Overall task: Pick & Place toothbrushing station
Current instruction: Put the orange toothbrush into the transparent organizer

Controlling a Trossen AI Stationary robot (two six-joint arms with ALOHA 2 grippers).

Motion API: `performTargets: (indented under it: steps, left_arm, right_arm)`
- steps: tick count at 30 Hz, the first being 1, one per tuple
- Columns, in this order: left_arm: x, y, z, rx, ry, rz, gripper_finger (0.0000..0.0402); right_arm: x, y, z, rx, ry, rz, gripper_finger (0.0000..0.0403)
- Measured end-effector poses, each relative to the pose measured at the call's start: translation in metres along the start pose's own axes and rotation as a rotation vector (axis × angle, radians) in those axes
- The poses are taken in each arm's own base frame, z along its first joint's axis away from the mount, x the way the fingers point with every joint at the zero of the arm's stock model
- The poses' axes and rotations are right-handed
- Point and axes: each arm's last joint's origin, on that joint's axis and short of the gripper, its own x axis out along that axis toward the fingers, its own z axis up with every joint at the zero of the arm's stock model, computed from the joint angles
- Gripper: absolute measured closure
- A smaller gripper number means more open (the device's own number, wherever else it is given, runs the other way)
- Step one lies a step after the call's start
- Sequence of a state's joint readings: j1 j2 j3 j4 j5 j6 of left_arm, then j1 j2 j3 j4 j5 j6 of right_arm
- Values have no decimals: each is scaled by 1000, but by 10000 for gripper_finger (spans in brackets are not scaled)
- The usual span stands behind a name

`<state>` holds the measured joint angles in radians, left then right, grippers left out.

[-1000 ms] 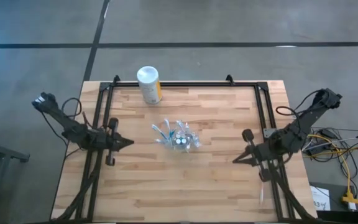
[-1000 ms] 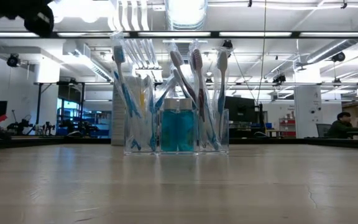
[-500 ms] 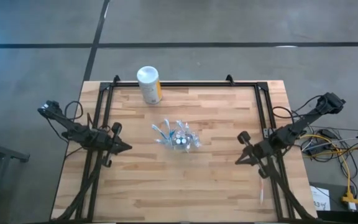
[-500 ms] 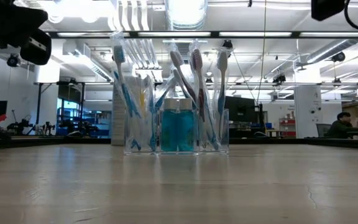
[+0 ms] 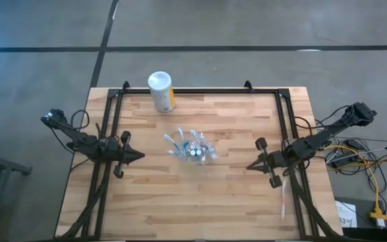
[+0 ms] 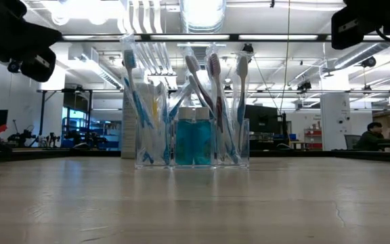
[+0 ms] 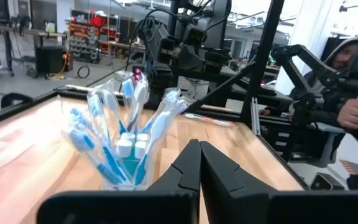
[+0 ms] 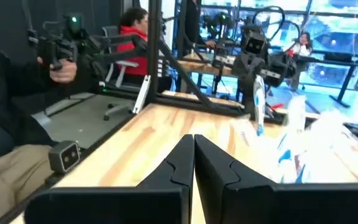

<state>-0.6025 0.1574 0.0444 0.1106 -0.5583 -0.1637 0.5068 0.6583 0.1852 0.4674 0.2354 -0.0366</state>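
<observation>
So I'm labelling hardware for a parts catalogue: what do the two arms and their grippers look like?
Both are slim, dark, jointed arms with black cables looped along them. The left gripper and right gripper each end in two matte black fingers that taper to a narrow wedge. No markings show on them.

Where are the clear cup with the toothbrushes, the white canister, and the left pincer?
clear cup [image 6: 192,144], low view, on its front wall.
white canister [image 5: 161,92], high view, on its side below the lid.
left pincer [image 5: 138,155], high view, at its shut fingertips.
</observation>
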Motion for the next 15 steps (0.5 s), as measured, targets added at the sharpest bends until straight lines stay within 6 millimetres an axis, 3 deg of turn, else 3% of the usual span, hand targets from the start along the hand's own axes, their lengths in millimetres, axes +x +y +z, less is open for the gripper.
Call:
performTargets:
  steps: [15]
  left_arm:
    - [0,0,0,-19,2,0,384]
  right_arm:
    - [4,1,9,66,-5,-3,394]
